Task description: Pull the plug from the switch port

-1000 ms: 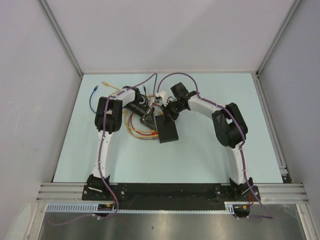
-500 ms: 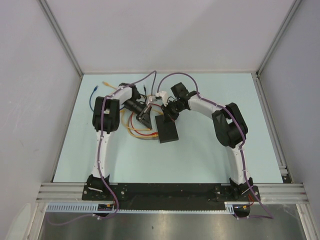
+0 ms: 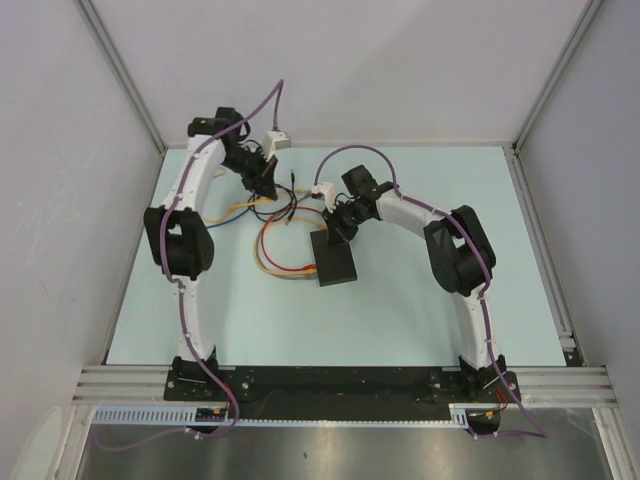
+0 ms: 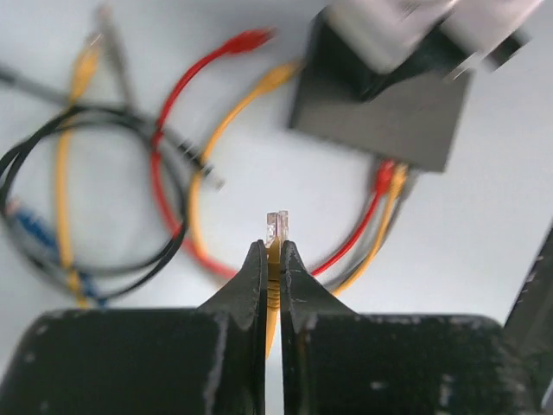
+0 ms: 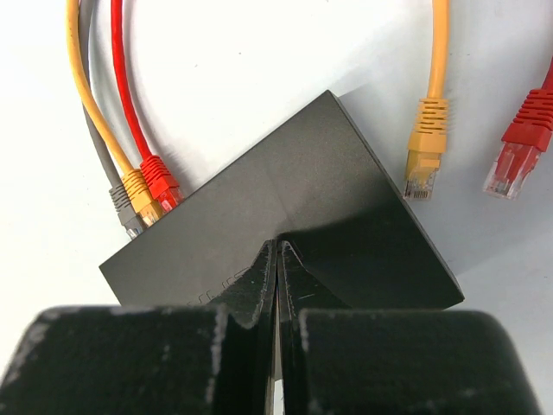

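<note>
The switch [image 3: 337, 265] is a flat black box on the pale table, also seen in the left wrist view [image 4: 389, 121] and the right wrist view [image 5: 259, 207]. My right gripper [image 3: 338, 230] is shut, its tips [image 5: 277, 246] resting on the switch's top. Grey, yellow and red plugs [image 5: 143, 194] sit in ports along one edge. My left gripper [image 3: 265, 180] is at the back left, away from the switch. It is shut [image 4: 272, 251] on a yellow plug [image 4: 276, 226] whose clear tip pokes out beyond the fingers.
Loops of red, yellow and black cable [image 3: 280, 250] lie left of the switch. A loose yellow plug [image 5: 423, 169] and a loose red plug [image 5: 516, 156] lie beside the switch's far corner. White walls and metal rails [image 3: 540, 230] bound the table.
My left arm has swung from beside the switch to the back left and risen, taking the yellow plug with it. The right gripper and the switch have stayed put.
</note>
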You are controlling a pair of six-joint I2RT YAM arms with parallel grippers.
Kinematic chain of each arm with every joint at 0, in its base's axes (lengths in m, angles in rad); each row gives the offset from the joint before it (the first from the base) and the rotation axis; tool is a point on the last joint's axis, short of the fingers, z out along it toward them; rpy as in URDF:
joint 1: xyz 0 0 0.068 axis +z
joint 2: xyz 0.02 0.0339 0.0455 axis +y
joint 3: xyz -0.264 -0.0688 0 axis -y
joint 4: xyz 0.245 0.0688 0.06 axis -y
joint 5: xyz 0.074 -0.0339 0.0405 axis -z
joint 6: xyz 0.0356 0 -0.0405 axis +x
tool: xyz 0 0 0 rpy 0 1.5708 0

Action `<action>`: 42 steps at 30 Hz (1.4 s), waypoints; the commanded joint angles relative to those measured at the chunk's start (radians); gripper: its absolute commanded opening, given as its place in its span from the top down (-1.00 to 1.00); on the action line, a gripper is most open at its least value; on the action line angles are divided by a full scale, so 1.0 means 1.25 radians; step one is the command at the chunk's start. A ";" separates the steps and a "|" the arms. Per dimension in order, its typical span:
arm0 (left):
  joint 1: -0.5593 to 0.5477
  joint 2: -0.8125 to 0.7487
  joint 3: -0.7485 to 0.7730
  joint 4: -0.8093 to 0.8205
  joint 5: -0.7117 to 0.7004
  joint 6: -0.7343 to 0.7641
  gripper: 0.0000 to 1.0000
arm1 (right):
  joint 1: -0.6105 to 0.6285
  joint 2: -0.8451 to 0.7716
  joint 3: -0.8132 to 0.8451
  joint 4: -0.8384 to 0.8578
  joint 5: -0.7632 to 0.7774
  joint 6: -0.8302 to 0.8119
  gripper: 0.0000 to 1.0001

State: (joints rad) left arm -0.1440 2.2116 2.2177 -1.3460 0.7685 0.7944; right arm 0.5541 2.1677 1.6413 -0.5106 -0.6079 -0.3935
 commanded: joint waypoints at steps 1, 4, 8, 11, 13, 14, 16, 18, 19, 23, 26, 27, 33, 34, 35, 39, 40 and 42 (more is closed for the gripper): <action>0.059 -0.040 -0.035 -0.095 -0.175 0.070 1.00 | -0.009 0.045 -0.028 -0.026 0.079 -0.014 1.00; 0.076 -0.060 -0.117 -0.095 -0.265 0.106 1.00 | -0.011 0.044 -0.028 -0.023 0.076 -0.013 1.00; 0.098 -0.072 -0.236 -0.068 -0.297 0.117 1.00 | -0.013 0.044 -0.029 -0.020 0.074 -0.008 1.00; 0.102 -0.073 -0.315 -0.002 -0.328 0.102 0.86 | -0.013 0.044 -0.032 -0.016 0.072 -0.006 1.00; 0.100 -0.073 -0.347 0.061 -0.348 0.080 0.62 | -0.013 0.044 -0.033 -0.015 0.072 -0.006 1.00; 0.102 -0.075 -0.365 0.078 -0.369 0.071 0.51 | -0.014 0.042 -0.034 -0.014 0.072 -0.004 1.00; 0.100 -0.075 -0.367 0.105 -0.375 0.057 0.34 | -0.014 0.038 -0.037 -0.012 0.074 -0.003 1.00; 0.099 -0.082 -0.343 0.088 -0.339 0.057 0.21 | -0.016 0.037 -0.040 -0.009 0.079 -0.001 1.00; 0.099 -0.089 -0.334 0.080 -0.303 0.058 0.14 | -0.016 0.037 -0.042 -0.005 0.083 0.004 1.00; 0.080 -0.143 -0.306 0.055 -0.095 0.044 -0.07 | -0.017 0.035 -0.039 -0.005 0.086 0.008 1.00; 0.042 -0.141 -0.323 0.058 -0.014 0.017 -0.08 | -0.019 0.028 -0.021 -0.011 0.081 0.015 1.00; 0.032 -0.136 -0.338 0.067 0.007 0.000 -0.08 | -0.020 0.023 -0.015 -0.012 0.084 0.020 1.00; -0.015 -0.127 -0.489 0.202 0.101 -0.109 -0.05 | -0.026 -0.036 0.004 -0.027 0.074 0.042 1.00; -0.021 -0.124 -0.499 0.208 0.133 -0.110 -0.06 | -0.026 -0.047 0.001 -0.032 0.069 0.044 1.00; -0.023 -0.120 -0.515 0.204 0.167 -0.105 -0.08 | -0.026 -0.065 -0.010 -0.037 0.067 0.044 1.00; -0.047 -0.077 -0.519 0.159 0.243 -0.022 -0.16 | -0.025 -0.103 -0.044 -0.041 0.069 0.044 0.83; -0.059 -0.068 -0.516 0.158 0.244 -0.022 -0.18 | -0.024 -0.107 -0.049 -0.044 0.067 0.040 0.82; -0.068 -0.051 -0.527 0.204 0.247 -0.070 -0.20 | -0.022 -0.114 -0.059 -0.053 0.052 0.029 0.81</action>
State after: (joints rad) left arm -0.1986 2.1181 1.5654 -1.1492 0.9543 0.7090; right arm 0.5240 2.1059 1.5879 -0.5457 -0.5426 -0.3408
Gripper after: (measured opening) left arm 0.589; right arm 0.088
